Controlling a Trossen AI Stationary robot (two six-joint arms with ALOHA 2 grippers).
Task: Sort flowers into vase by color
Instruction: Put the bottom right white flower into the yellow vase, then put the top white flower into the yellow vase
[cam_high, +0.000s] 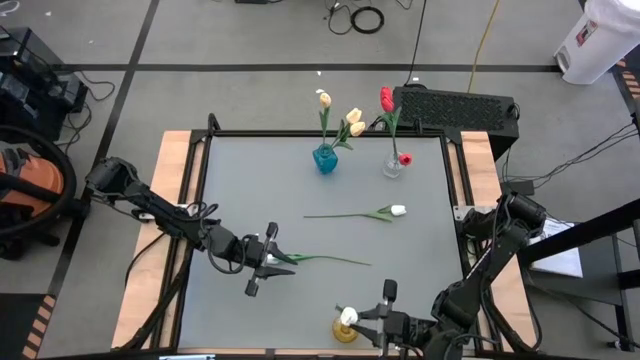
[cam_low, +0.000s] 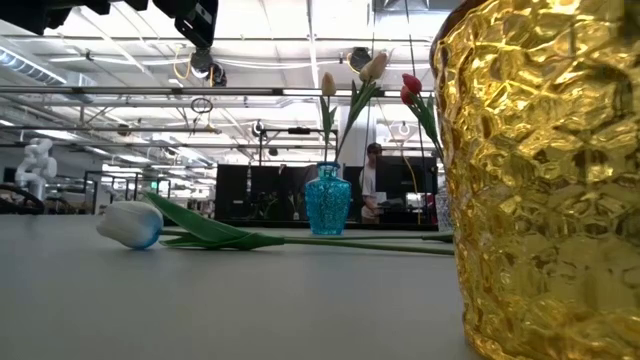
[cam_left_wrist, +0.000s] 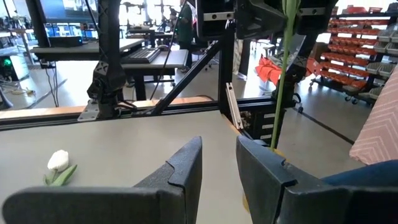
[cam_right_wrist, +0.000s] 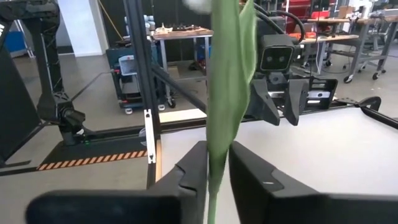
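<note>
Right gripper (cam_high: 385, 312) at the gold vase (cam_high: 345, 330), near table edge; left gripper (cam_high: 262, 262) well above mid-table.

White tulip (cam_high: 348, 316) stands in the gold vase; its green stem runs up between the right gripper's fingers (cam_right_wrist: 189, 171), which stand narrowly parted around it (actual contact with the stem cannot be told). Left gripper's fingers are partly open and empty, by the bloom end of a flower (cam_high: 325, 259) lying flat. A second white tulip (cam_high: 397, 210) lies loose mid-table. Blue vase (cam_high: 325, 158) holds three cream-yellow tulips (cam_high: 353, 118); clear vase (cam_high: 393, 166) beside it holds red tulips (cam_high: 386, 98).
</note>
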